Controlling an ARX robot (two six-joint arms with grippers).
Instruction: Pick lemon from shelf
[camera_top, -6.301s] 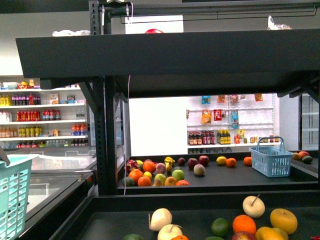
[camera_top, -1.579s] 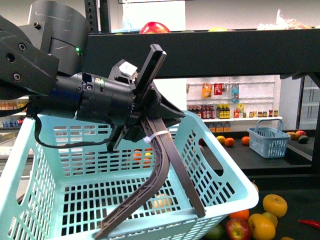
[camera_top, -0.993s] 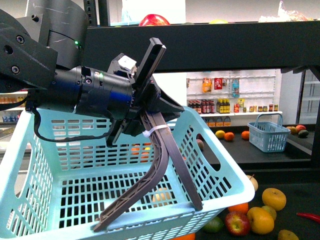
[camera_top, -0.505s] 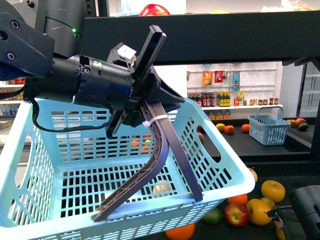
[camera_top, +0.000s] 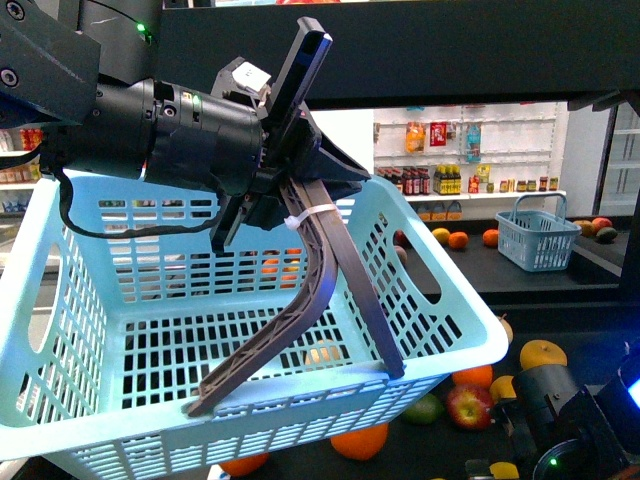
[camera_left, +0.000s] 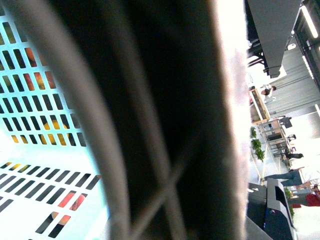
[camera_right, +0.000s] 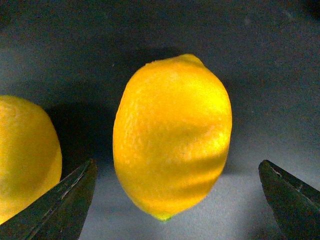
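Observation:
The lemon (camera_right: 172, 135), bright yellow and oval, lies on the dark shelf tray (camera_right: 260, 60). In the right wrist view it sits between the fingers (camera_right: 62, 202) of my right gripper (camera_right: 177, 162), which is open and not touching it. In the front view the right arm (camera_top: 580, 430) is low at the right over the fruit tray, and the lemon is not clear to see there. My left gripper (camera_top: 290, 180) is shut on the grey basket handle (camera_top: 300, 320) of a pale cyan basket (camera_top: 130, 420) held up at the left. The left wrist view shows the blurred handle (camera_left: 165, 120), basket mesh (camera_left: 40, 125) and the room beyond.
A second yellow fruit (camera_right: 25, 155) lies close beside the lemon. A red apple (camera_top: 468, 407), an orange (camera_top: 360, 440) and a round yellow citrus (camera_top: 543, 353) lie on the lower tray. A small blue basket (camera_top: 535, 245) stands on the far tray. The shelf's upper tier (camera_top: 450, 60) overhangs.
My right arm has come further into the front view at the bottom right, over the fruit. The held basket sits slightly higher in the picture.

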